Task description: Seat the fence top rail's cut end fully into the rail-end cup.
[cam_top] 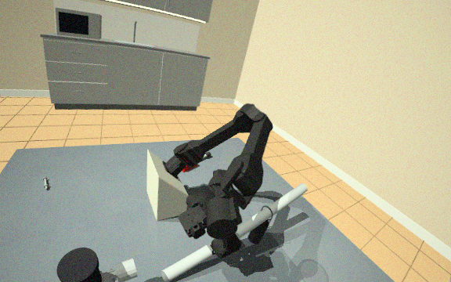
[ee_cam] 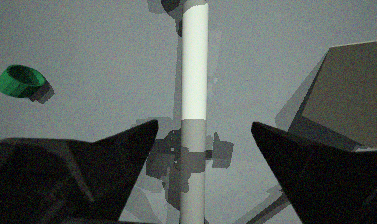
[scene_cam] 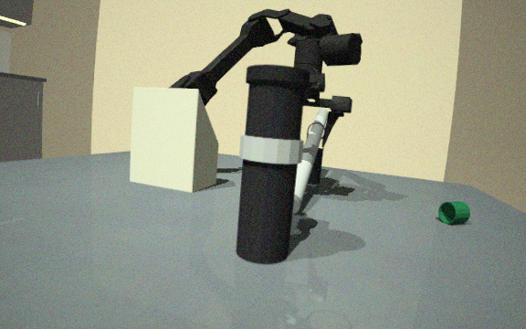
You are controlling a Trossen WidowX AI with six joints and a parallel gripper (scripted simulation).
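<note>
Rail: we count one white top rail (cam_top: 188, 262), slanting over the grey table (cam_top: 92, 204), its high end toward the wall side and its cut low end near the big post.
Loop cap: one thin ring (cam_top: 268, 211) circles the rail partway along, on a short dark stand.
Rail-end cup: one pale cup (cam_top: 125, 269) beside the post; we see a gap between it and the rail's cut end, so the rail is not seated.
Post: one big dark post (scene_cam: 265, 183) with a dark cap (cam_top: 78, 265) on top.
Brace band: one pale band (scene_cam: 269, 150) around the post, about midway up and well below the cap.
Gripper: one gripper (ee_cam: 204, 150), jaws spread wide and holding nothing; in the wrist view the rail runs between the two dark fingers without touching them.
Other things: one cream wedge block (cam_top: 164, 188), one green cap (scene_cam: 454, 213) lying apart, one small bolt (cam_top: 46, 182) far off on the table.
</note>
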